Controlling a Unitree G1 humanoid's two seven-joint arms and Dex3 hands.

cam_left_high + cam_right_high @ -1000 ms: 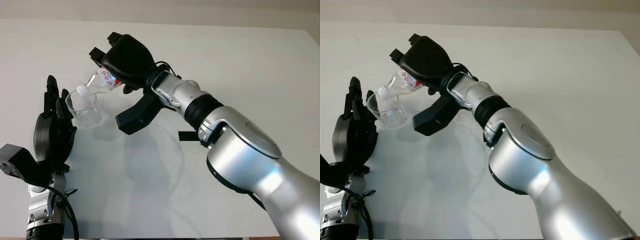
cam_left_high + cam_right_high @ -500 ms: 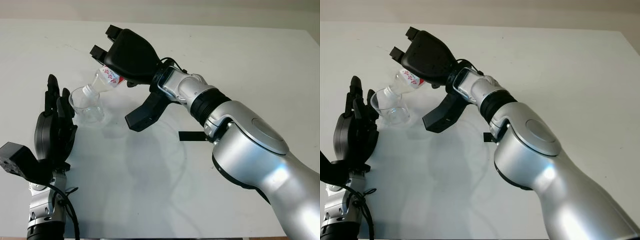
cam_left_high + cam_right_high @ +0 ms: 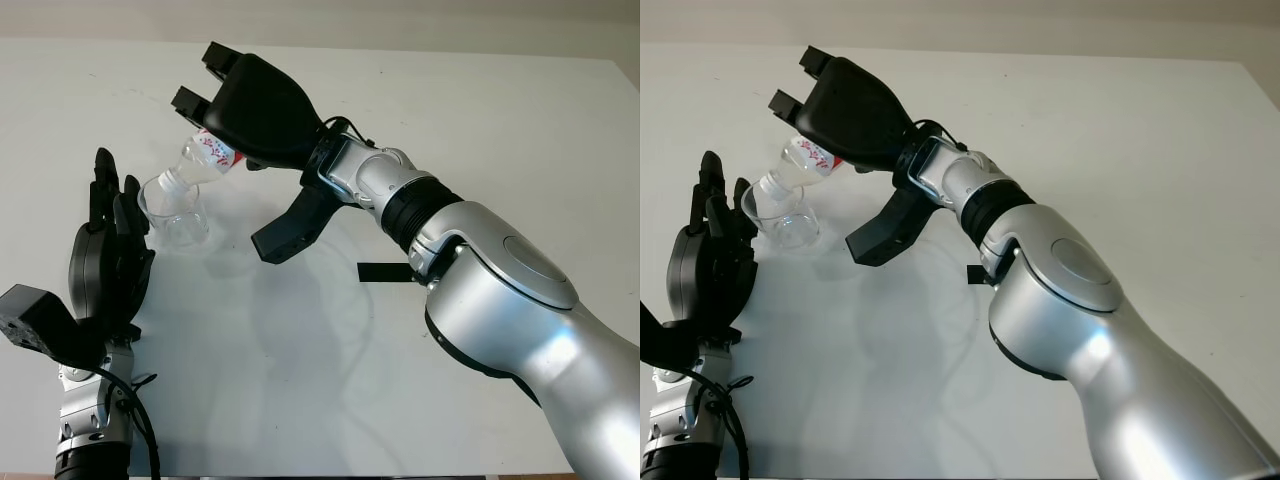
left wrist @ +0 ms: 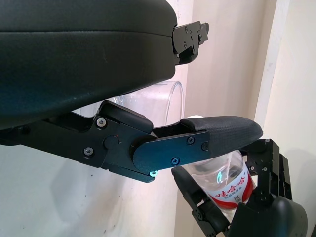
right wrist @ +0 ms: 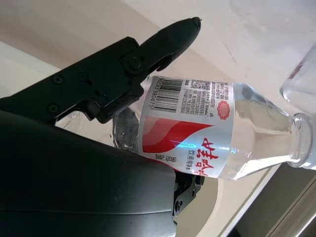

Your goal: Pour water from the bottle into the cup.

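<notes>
— What can we read anywhere here?

— Only the bottle carries print. Its white and red label shows a barcode with digits beneath, where we make out "8806" and cannot tell the others.

— And the large red characters beside the red band?

— Chinese script, too tilted for us to read. A small red round seal stands beside fine print, illegible.
</notes>
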